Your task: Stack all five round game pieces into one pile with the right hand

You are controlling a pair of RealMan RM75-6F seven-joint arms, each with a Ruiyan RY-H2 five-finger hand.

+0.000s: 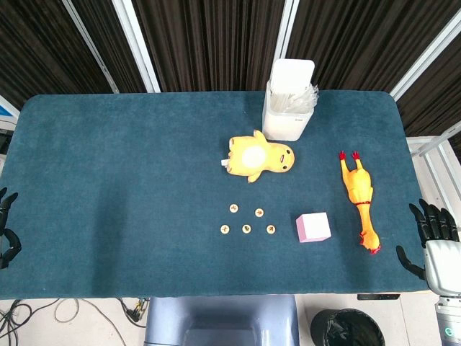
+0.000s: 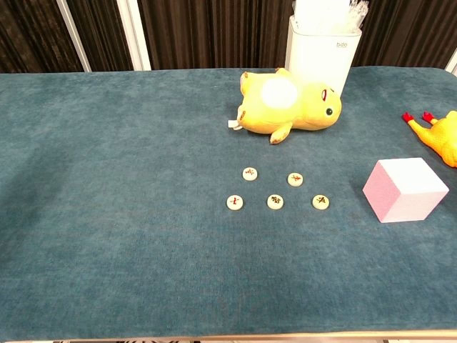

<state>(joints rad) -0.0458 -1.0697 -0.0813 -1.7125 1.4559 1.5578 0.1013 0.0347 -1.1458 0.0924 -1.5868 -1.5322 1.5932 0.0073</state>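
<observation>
Several small round cream game pieces with red marks lie flat and apart on the blue table: two in a back row [image 1: 234, 209] [image 1: 259, 213] and three in a front row [image 1: 225, 230] [image 1: 246, 229] [image 1: 271, 230]. The chest view shows the same pieces [image 2: 250, 174] [image 2: 295, 179] [image 2: 235, 202] [image 2: 275, 202] [image 2: 321, 202]. My right hand [image 1: 431, 234] hangs off the table's right edge, fingers spread, holding nothing. My left hand [image 1: 7, 227] sits at the far left edge, fingers apart, empty. Neither hand appears in the chest view.
A pink cube [image 1: 313, 227] stands right of the pieces. A yellow plush duck [image 1: 259, 156] lies behind them. A white container [image 1: 289, 101] stands at the back. A rubber chicken [image 1: 359, 198] lies near the right edge of the table [image 1: 108, 180].
</observation>
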